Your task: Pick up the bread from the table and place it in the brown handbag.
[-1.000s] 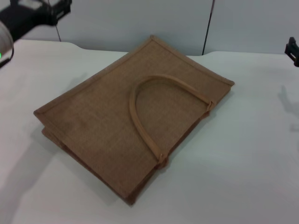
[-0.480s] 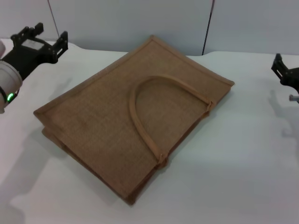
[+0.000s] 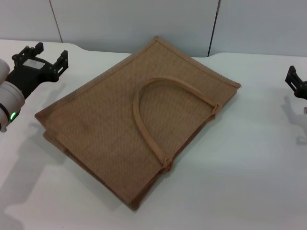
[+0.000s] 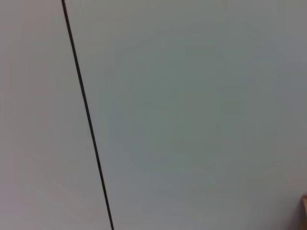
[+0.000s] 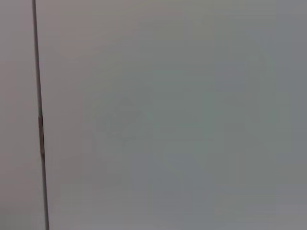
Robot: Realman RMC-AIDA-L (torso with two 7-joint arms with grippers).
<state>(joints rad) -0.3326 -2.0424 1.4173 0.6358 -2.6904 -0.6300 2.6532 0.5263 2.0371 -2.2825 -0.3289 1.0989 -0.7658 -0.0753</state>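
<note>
You won't find the bread on the desk (image 3: 249, 191) now, so plan a gentle grip across its soft, light middle; the brown handbag (image 3: 139, 129) lies flat mid-desk, left pincer (image 3: 42, 53) open at the far-left corner.

Tan-brown woven brown handbag (image 3: 115, 129) with lighter tan handle (image 3: 144, 120) on a plain white table (image 3: 249, 158).

**Both arms lower at the table's sides**

The left gripper (image 3: 42, 53) has come down from the far left corner of the table (image 3: 249, 182), now just beside the brown handbag's (image 3: 110, 134) left corner, fingers spread. The right gripper (image 3: 296, 82) has dropped lower along the right edge, only partly in view.
</note>
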